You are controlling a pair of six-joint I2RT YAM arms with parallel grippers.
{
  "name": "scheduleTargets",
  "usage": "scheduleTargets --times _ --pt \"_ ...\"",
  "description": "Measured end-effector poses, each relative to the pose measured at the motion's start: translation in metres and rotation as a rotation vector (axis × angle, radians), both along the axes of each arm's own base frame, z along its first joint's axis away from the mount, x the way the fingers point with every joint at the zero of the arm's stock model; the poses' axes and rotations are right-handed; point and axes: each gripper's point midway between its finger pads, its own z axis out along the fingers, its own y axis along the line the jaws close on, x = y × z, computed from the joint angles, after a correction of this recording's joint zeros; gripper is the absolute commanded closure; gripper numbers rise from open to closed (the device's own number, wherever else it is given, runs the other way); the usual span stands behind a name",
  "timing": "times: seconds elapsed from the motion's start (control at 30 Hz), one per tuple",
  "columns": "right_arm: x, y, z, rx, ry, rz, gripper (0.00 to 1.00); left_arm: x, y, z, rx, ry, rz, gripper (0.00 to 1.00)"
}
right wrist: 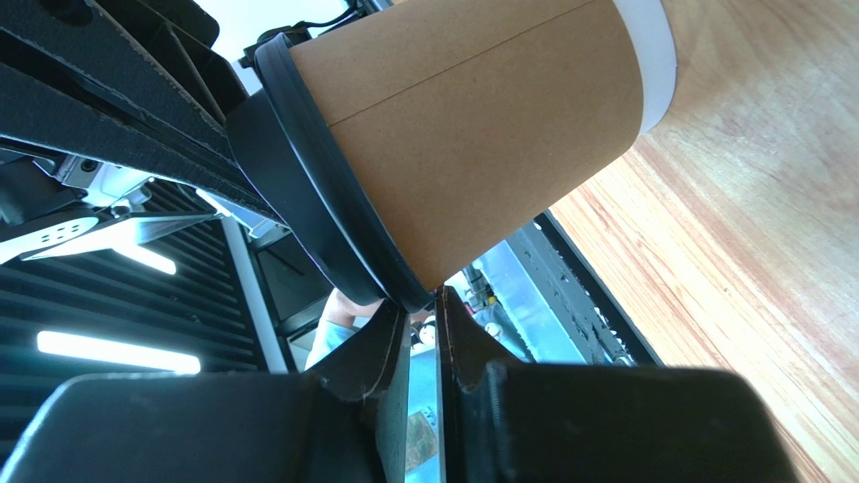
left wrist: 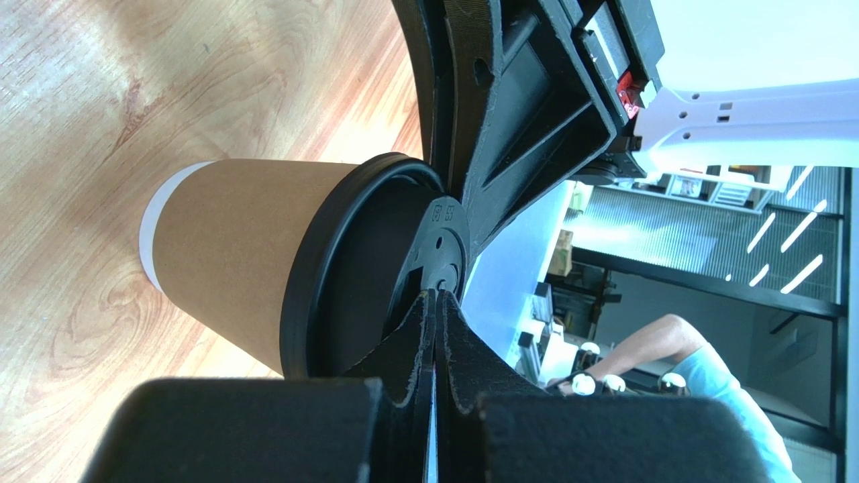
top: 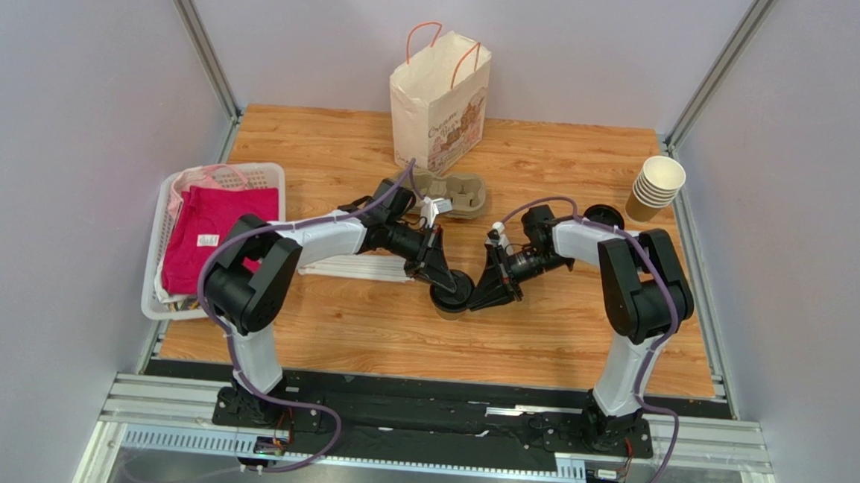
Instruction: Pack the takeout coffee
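**Table.** The takeout coffee stands upright on the bare wood near the centre, between the two grippers. It is near the cup carrier and well apart from the paper bag, which stands beyond the carrier towards the far edge. Packing has not begun.

**Hazard 1: tipping.** Both arms meet the cup at its top, high above its narrow base. A sideways push from either arm would likely topple it. If the cup is filled, the contents would spill across the table.

**Hazard 2: opposed arms.** The left gripper and the right gripper approach the cup from opposite sides and work close together. An uncoordinated move risks a collision of the fingers, or a cup dragged between them.

**Hazard 3: lid.**
- **Left gripper:** It is fully closed with nothing between its fingers. The tips rest against the top of the black lid.
- **Right gripper:** The fingers stand a narrow slit apart, with the tips at the lid's rim. Whether they pinch the rim cannot be told.
- **Lifting:** A lift by the rim alone would probably pull the lid off or leave it half seated.
- **Pressing:** Uneven downward pressure on the lid may buckle the paper wall beneath it.
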Motion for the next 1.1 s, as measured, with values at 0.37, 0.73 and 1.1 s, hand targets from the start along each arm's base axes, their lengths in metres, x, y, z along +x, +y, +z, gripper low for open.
scheduleTargets --times 0.37,0.73,1.1 --pt "0.005 0.003 0.005 -0.007 -0.048 0.025 0.91 0.001 0.0 0.005 0.003 -0.032 0.01 1.0" --pt "0.013 -0.001 0.004 -0.067 -0.193 0.061 0.66 -0.002 -0.003 0.006 0.028 -0.075 0.015 0.91" --pt "0.035 -0.009 0.006 -0.143 -0.321 0.085 0.67 0.009 0.003 0.033 0.012 -0.162 0.058 0.82"
